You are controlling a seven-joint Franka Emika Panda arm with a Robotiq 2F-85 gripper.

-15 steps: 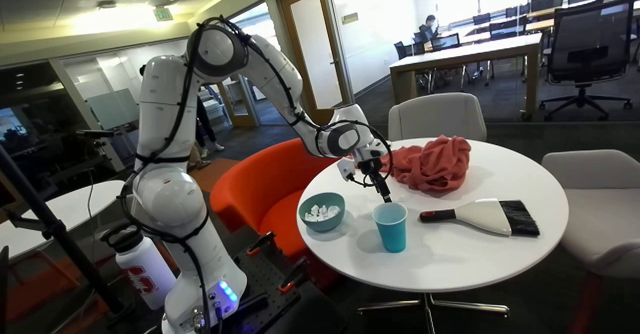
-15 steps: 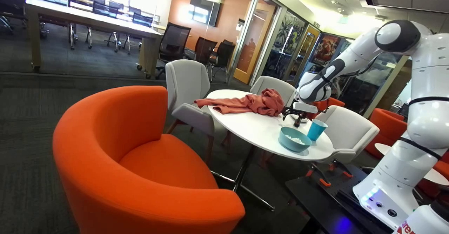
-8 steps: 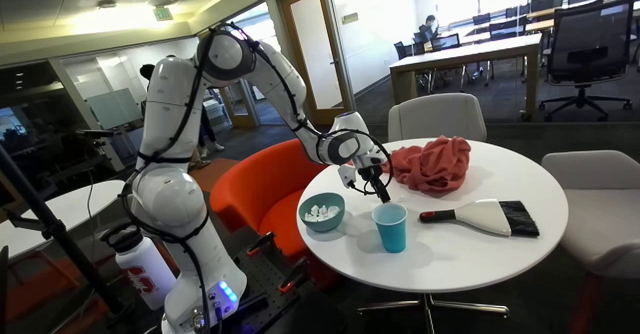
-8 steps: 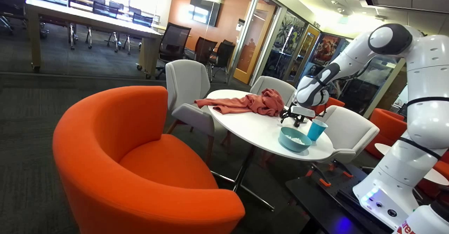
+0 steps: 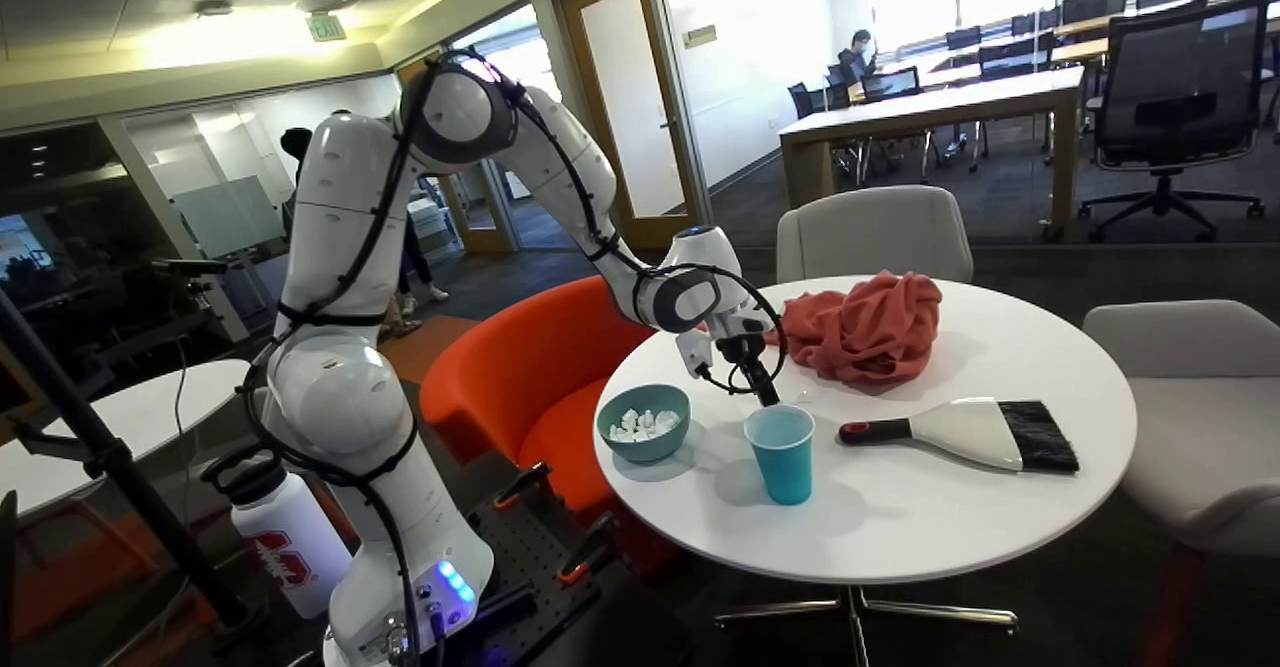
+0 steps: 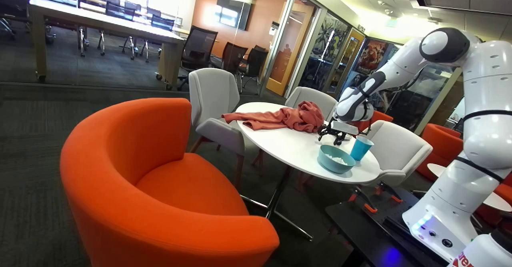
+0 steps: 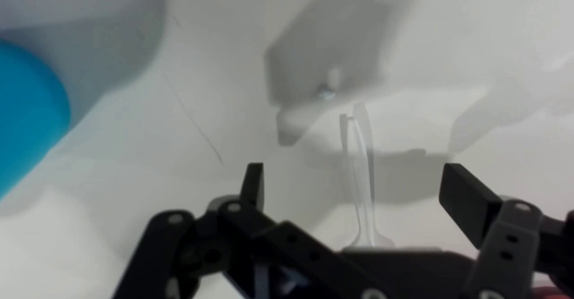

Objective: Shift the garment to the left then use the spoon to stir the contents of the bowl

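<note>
Black two-fingered hand hangs spread wide over clear slender spoon on round white surface. Crumpled reddish-pink cloth garment lies nearby; round teal bowl holds white pieces.

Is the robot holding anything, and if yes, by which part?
Nothing is held: the fingers stand open, and the wrist view shows the clear spoon between them, untouched.

My glossy white arm wears grey joint rings and strapped-on black cables; blue lights glow on my base, and round screw heads dot my black jaws.
</note>
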